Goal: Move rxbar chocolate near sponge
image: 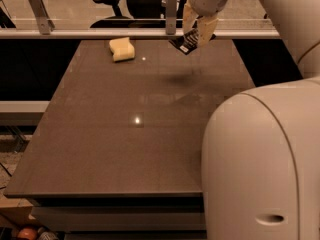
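Observation:
The rxbar chocolate (186,43), a flat black wrapper with white lettering, hangs in my gripper (196,32) above the far right part of the dark table (125,134). The gripper is shut on the bar and holds it well off the surface; its shadow lies on the table below. The sponge (122,49), a pale yellow block, lies on the table at the far left-centre, to the left of the gripper and apart from it.
My arm's large white body (260,164) fills the lower right and hides that part of the table. A rail (140,33) and office chairs (111,6) stand behind the table's far edge. Small objects (30,233) sit on the floor at bottom left.

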